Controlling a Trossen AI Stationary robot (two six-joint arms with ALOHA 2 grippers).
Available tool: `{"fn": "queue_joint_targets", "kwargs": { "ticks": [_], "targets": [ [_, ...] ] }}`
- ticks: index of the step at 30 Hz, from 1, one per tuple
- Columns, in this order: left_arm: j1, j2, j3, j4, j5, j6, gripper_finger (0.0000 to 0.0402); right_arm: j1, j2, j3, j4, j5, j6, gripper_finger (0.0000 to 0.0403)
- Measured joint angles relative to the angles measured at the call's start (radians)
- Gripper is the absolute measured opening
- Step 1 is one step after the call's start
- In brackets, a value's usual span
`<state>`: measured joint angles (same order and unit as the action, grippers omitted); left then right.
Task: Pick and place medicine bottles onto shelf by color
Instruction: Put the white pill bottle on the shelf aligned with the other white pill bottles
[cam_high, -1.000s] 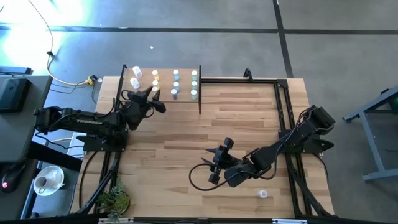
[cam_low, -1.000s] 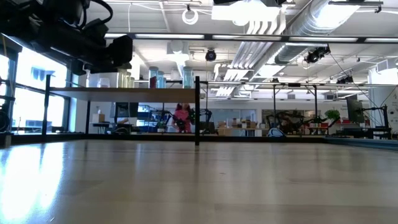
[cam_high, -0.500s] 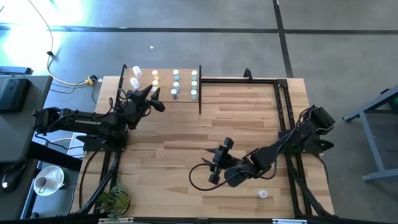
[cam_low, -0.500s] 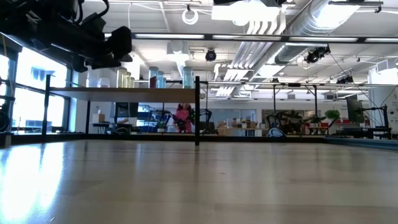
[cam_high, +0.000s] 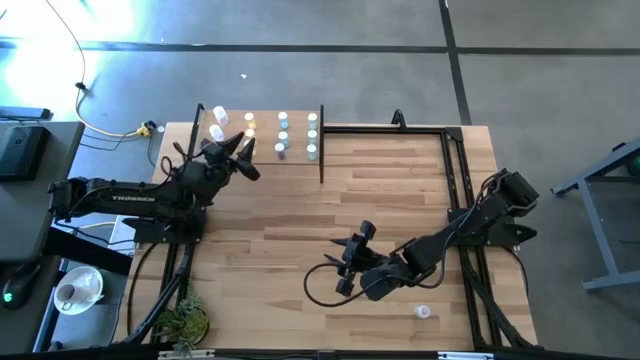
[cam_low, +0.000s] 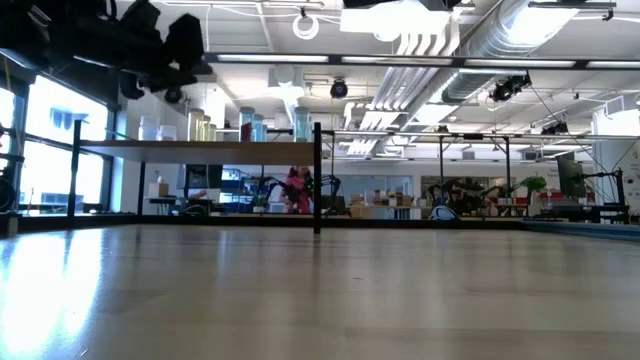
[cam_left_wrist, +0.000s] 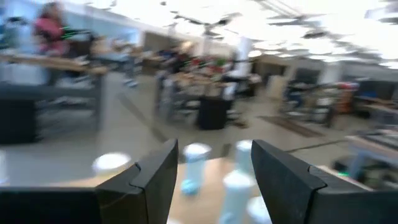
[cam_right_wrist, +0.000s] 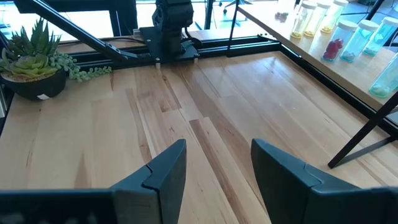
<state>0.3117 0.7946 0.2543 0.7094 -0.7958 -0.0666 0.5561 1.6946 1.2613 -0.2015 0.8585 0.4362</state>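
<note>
One medicine bottle (cam_high: 423, 312) is found alone close to the near edge of the bench (cam_high: 400, 190), towards its near-right corner; its tint appears pale, and whether it stands upright or lies on its side cannot be told. Farther in, about mid-bench, the right end effector (cam_high: 342, 263) is held with its fingers apart and nothing between them. Toward the far-left corner, the left end effector (cam_high: 250, 160) is positioned at the near edge of the shelf (cam_high: 265, 137), its fingers likewise apart and empty, with the shelved bottles (cam_high: 283, 135) just beyond the fingertips. These bottles are arranged in short rows across the shelf board between the black posts (cam_high: 321, 140). The lone bottle is judged to be the item outstanding, and the right arm is the better placed for it. The fingers should be centred on the bottle body below the cap before closure, and closure should be gentle, since so small a cylinder is likely to roll or tip if struck on one side. The bottle should be carried clear of the posts and lowered upright beside bottles of matching tint, without its neighbours being touched. The left arm should be drawn away from the shelf first so that a collision is avoided.
</note>
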Motion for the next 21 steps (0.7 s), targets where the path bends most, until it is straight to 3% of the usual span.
{"fn": "queue_joint_targets", "kwargs": {
  "ticks": [13,21],
  "targets": [
    [-0.152,-0.081,0.0,-0.009,0.414,0.104,0.0193,0.034,-0.015,0.0,-0.015,-0.023,-0.022,0.0172],
    [-0.294,-0.083,0.0,-0.132,0.529,0.097,0.0193,0.107,-0.073,0.0,-0.096,-0.033,0.057,0.0172]
  ]
}}
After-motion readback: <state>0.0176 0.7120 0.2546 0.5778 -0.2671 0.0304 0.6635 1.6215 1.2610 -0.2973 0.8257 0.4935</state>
